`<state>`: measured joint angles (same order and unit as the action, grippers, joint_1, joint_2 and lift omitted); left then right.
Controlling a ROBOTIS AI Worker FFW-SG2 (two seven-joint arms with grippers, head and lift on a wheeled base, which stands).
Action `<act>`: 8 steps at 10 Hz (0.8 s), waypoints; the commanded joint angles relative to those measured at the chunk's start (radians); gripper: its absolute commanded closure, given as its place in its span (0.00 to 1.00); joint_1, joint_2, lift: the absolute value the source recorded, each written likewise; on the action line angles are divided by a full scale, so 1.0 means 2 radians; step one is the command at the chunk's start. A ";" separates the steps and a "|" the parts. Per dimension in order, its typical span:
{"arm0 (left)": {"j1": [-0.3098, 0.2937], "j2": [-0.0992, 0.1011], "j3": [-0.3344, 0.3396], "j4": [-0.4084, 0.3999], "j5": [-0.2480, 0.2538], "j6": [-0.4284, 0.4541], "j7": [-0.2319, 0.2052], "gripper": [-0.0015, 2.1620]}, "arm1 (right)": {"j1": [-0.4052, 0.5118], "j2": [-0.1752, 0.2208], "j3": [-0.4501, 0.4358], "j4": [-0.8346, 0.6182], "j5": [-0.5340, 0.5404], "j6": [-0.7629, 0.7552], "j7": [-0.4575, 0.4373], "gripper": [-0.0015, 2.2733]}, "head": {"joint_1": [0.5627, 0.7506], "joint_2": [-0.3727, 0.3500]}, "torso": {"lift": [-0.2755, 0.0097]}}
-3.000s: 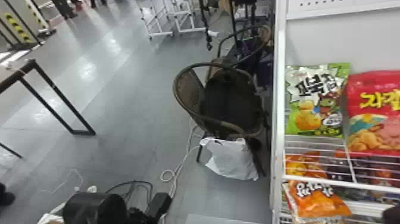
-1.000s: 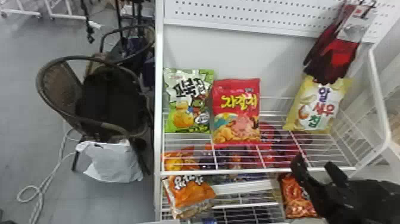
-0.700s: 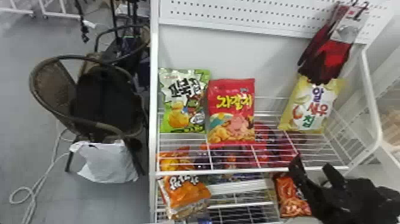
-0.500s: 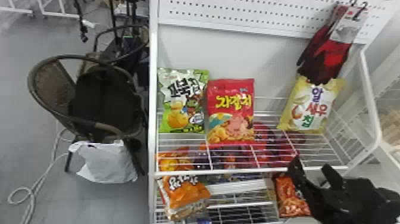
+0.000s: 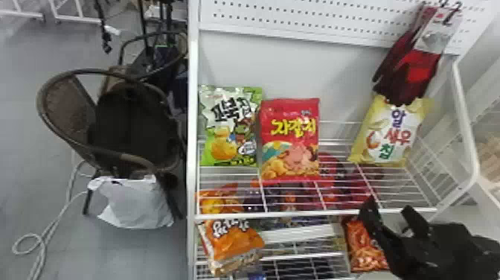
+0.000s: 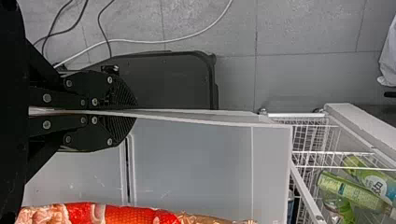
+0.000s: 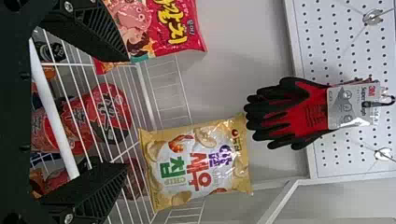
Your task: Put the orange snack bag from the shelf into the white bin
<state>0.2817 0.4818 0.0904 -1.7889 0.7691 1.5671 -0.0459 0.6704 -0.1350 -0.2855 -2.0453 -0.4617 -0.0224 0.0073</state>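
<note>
In the head view, an orange snack bag leans at the front left of the lower shelf, with another orange bag behind it under the upper wires. My right gripper is at the shelf's front right, beside a red-orange bag. In the right wrist view, the right gripper is open, nothing between its fingers, facing the upper shelf. The left wrist view has my left gripper shut on the thin wall of the white bin; a red-orange bag lies along that view's edge.
Green, red and yellow bags stand on the upper wire shelf. Gloves hang above the yellow bag. A chair and a white plastic bag are left of the shelf.
The head view has swung to the right, so the shelf now appears farther left and the right gripper has come partly into view. Over the last half second, little has moved.
</note>
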 commanded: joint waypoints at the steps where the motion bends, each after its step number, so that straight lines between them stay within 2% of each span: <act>1: 0.000 0.000 0.001 0.000 0.000 0.002 0.001 0.99 | 0.000 0.000 0.001 0.000 0.000 0.000 0.000 0.04 | 0.70 0.23 | 0.97; 6: 0.001 -0.001 -0.003 0.001 -0.003 0.002 0.001 0.99 | -0.002 0.000 0.002 0.003 0.000 0.000 0.000 0.04 | 0.70 0.23 | 0.97; 7: 0.000 -0.008 -0.003 0.001 -0.003 0.002 0.001 0.99 | -0.002 0.000 0.002 0.005 0.000 -0.001 0.000 0.04 | 0.70 0.23 | 0.97; 8: 0.001 -0.008 -0.002 0.001 -0.004 0.002 0.001 0.99 | -0.003 0.000 0.002 0.007 -0.001 -0.001 0.005 0.04 | 0.70 0.22 | 0.97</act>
